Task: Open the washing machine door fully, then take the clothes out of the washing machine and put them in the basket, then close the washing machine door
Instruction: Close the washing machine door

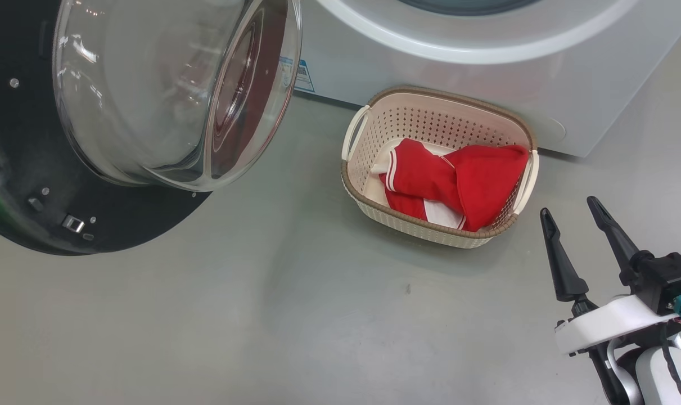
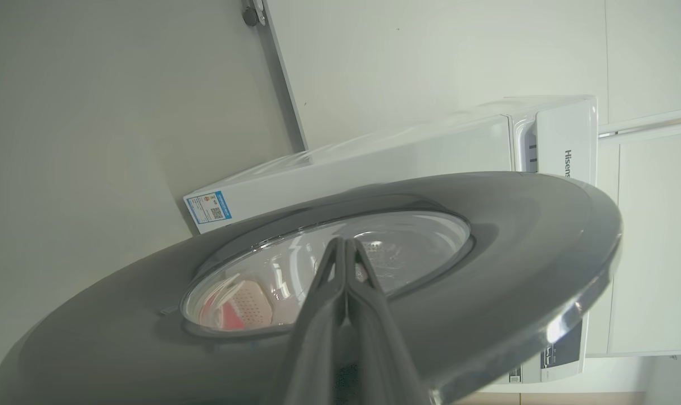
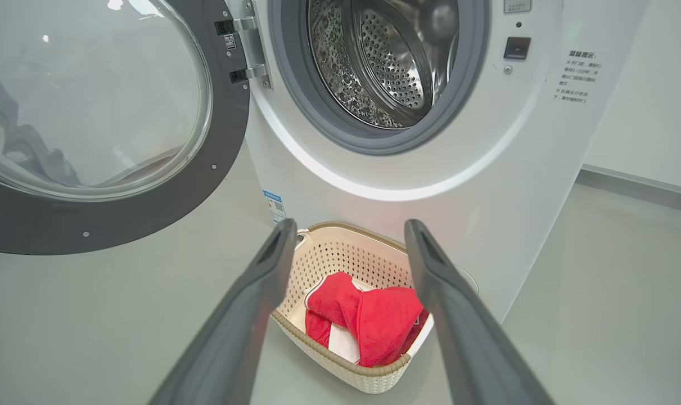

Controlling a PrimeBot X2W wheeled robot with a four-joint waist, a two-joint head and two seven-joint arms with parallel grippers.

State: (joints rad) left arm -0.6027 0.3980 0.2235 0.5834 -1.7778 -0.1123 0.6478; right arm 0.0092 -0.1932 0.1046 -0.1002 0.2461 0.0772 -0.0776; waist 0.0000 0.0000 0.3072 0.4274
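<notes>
The washing machine door (image 1: 14, 169) stands swung out at the left, its glass bowl (image 1: 166, 90) bulging toward the white washing machine (image 1: 486, 67). In the right wrist view the steel drum (image 3: 385, 62) shows no fabric. The cream basket (image 1: 374, 209) sits on the floor against the machine front, with the red clothes (image 1: 464, 180) inside. My right gripper (image 1: 568, 206) is open and holds nothing, low to the basket's right; its fingers frame the basket (image 3: 340, 253) and clothes (image 3: 368, 320). My left gripper (image 2: 344, 242) is shut on nothing, tips at the door's outer glass (image 2: 407, 247); touching cannot be told.
Grey floor (image 1: 295, 315) spreads in front of the machine and the basket. The door's latch (image 1: 73, 223) sticks out of the rim's lower edge. A blue label (image 1: 303, 76) marks the machine's front. A wall skirting (image 3: 638, 185) runs off to the right.
</notes>
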